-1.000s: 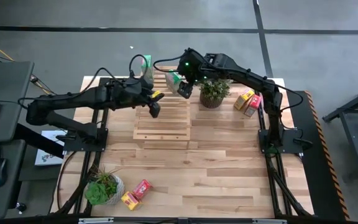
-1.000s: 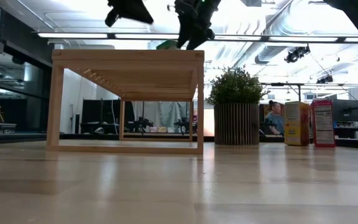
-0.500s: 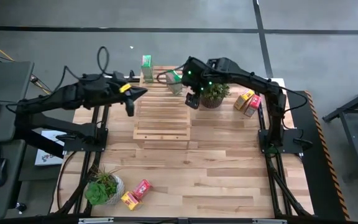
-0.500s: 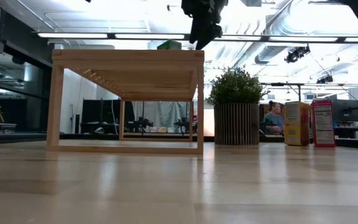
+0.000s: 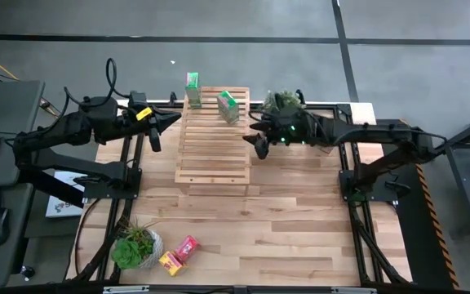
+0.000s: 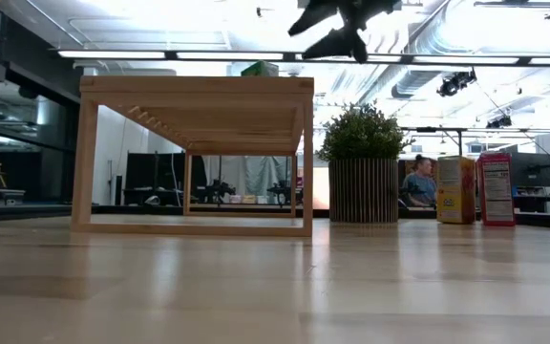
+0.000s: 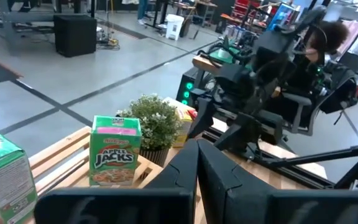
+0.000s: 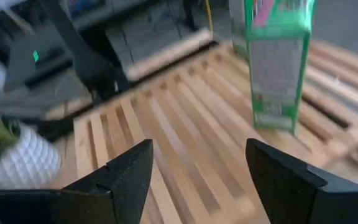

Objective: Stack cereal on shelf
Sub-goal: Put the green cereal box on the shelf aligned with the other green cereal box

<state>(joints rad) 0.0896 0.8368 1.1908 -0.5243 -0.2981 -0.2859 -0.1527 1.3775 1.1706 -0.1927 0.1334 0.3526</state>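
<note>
Two small green cardboard cereal boxes (image 5: 228, 106) up on the pale slatted wooden shelf (image 5: 213, 151) — my right hand (image 5: 260, 147) spread wide and empty, left hand (image 5: 153, 139) pinched shut — next I fetch the yellow and red boxes (image 5: 325, 134) to the right of the plant.

potted plant (image 5: 282, 102) at back, second plant (image 5: 135, 247) near front

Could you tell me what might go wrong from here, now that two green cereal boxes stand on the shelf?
1. The right-hand green cereal box stands upright close to the shelf edge; the open right gripper hangs just beside that edge and could knock it over.
2. The potted plant sits right by the right arm, so a swing toward the remaining boxes might clip it.
3. The shut left gripper could brush the other green cereal box.
</note>
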